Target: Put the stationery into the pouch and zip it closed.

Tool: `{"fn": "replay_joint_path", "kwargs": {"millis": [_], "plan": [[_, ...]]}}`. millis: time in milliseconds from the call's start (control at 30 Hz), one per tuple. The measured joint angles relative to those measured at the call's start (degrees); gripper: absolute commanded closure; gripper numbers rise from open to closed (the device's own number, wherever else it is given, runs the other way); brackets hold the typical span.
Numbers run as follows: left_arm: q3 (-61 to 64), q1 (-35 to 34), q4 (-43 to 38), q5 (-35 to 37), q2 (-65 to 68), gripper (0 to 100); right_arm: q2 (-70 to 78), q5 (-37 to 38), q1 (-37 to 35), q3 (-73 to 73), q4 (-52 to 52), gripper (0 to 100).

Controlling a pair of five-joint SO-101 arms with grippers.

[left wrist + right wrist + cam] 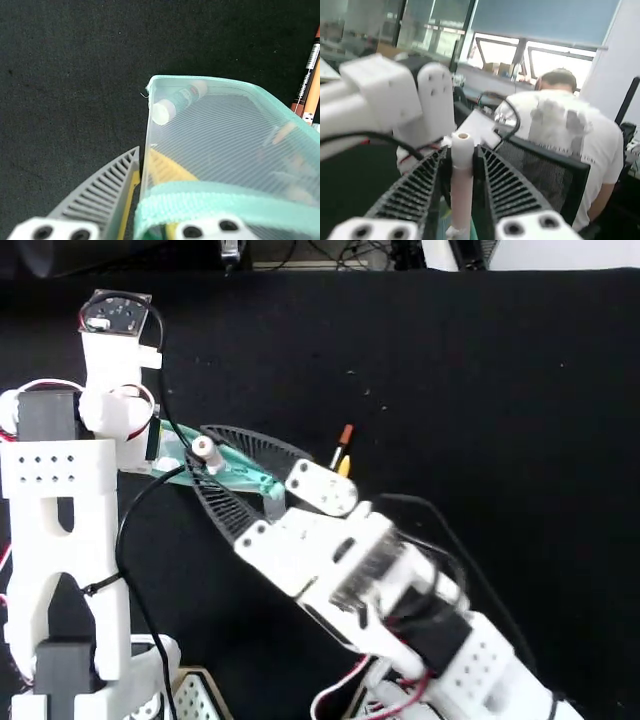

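Observation:
My left gripper (137, 212) is shut on one edge of the translucent pouch (225, 145) with teal trim, holding it up off the black table. The pouch (235, 472) sits between the two arms in the high view. My right gripper (205, 462) has its black ribbed fingers at the pouch and is shut on a white tube (203, 448). In the right wrist view the white tube (462, 175) stands upright between the fingers (415, 195). A white-capped item (162, 111) and something yellow (165, 170) show through the pouch wall. Two pens (343, 448) lie on the table just beyond.
The pens (309, 75), orange and brown, lie close beside the pouch's far end. The black table (480, 390) stretches away to the back and right. The left arm's white body (60, 510) fills the left side, and cables trail near the front edge.

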Motion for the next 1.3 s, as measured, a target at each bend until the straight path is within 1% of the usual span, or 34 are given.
{"fn": "replay_joint_path", "kwargs": {"millis": [133,167,233,300,333,467,600,667,767,867,1000,1100,1233,1300], "plan": [[0.0,0.0,0.0,0.0,0.0,97,0.62,0.18,0.18,4.48,-1.32,97.6],[0.0,0.0,0.0,0.0,0.0,97,0.7,0.09,0.18,4.75,-0.88,95.1],[0.0,0.0,0.0,0.0,0.0,97,0.18,0.18,0.18,4.66,2.11,85.2],[0.0,0.0,0.0,-0.09,0.0,97,0.62,0.18,0.18,3.43,7.47,75.1],[0.0,0.0,0.0,-0.09,0.0,97,0.79,0.18,0.18,2.11,10.9,73.1],[0.0,0.0,0.0,-0.09,0.0,97,0.88,-0.53,0.18,-7.91,25.32,75.6],[0.0,0.0,0.0,-0.09,0.0,97,0.88,-0.88,0.53,-19.34,34.46,80.6],[0.0,0.0,0.0,-0.09,0.0,97,0.26,-1.14,3.78,-22.51,36.4,84.2],[0.09,0.0,0.0,-0.09,0.0,97,0.62,-1.23,12.48,-23.47,37.54,87.9],[0.18,0.0,0.0,-0.09,0.0,97,0.7,-3.34,23.21,-19.34,37.54,86.1],[0.18,0.0,-0.44,-0.09,0.0,97,6.59,-10.73,33.32,-9.14,37.27,80.9],[0.18,0.0,-0.53,0.0,0.0,97,14.51,-15.03,36.75,-5.54,34.64,80.0],[0.18,0.0,-0.53,0.0,0.0,97,28.84,-19.34,37.54,-5.98,31.03,80.1],[0.18,0.0,-0.53,0.0,0.0,97,36.66,-22.68,37.45,-7.74,30.07,80.1]]}}
